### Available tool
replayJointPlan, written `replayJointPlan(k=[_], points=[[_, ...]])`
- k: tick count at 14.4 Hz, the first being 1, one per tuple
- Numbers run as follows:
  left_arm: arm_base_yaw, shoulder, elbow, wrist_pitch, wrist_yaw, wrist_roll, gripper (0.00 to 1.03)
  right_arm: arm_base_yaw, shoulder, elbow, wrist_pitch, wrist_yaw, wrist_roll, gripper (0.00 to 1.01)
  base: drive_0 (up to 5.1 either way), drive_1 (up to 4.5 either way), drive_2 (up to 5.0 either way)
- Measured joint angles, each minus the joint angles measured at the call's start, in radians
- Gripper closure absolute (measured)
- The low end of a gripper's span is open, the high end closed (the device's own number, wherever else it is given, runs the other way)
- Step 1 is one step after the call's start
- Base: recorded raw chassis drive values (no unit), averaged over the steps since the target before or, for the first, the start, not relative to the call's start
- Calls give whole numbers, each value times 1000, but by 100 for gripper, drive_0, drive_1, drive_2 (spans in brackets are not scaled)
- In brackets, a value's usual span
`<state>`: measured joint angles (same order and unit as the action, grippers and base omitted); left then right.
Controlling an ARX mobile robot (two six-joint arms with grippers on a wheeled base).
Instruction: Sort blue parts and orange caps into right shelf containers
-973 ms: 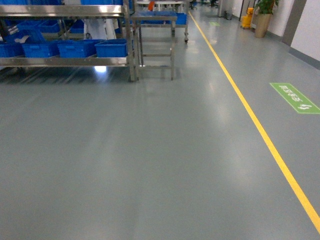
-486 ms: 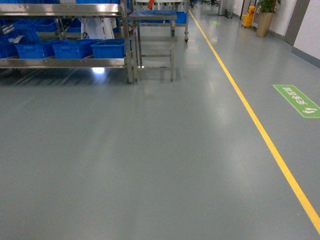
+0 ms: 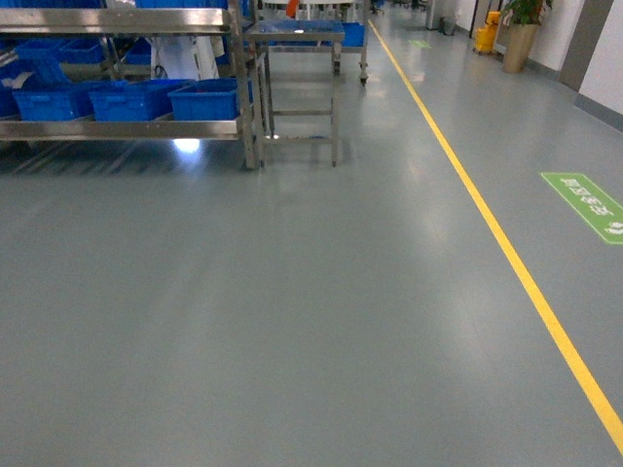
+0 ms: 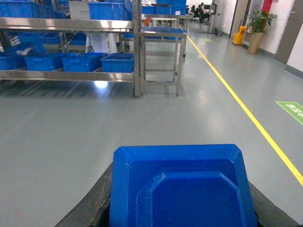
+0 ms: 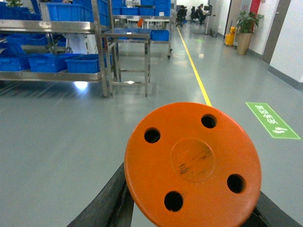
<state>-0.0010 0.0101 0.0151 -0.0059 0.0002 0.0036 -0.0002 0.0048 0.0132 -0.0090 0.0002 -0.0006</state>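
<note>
A blue part fills the bottom of the left wrist view, and my left gripper is shut on it, its black fingers showing at both sides. In the right wrist view my right gripper is shut on a round orange cap with several holes. Neither gripper shows in the head view. The steel shelf stands far off at the upper left of the head view, with blue containers in a row on its lower level. Both wrist views also show the shelf and its containers.
A steel table stands just right of the shelf. A yellow floor line runs down the aisle on the right, beside a green floor sign. A potted plant and a yellow bucket stand far back. Grey floor lies between me and the shelf.
In the head view the shelf has drifted left and slightly down, and the green sign right and down; the base has rolled forward along the aisle.
</note>
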Motion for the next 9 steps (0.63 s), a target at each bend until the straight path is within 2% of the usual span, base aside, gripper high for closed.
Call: replayJointPlan(k=[9], points=[[0, 0, 0, 2, 0, 0, 60, 0, 0, 0, 5, 0, 0, 58, 9, 442, -424]])
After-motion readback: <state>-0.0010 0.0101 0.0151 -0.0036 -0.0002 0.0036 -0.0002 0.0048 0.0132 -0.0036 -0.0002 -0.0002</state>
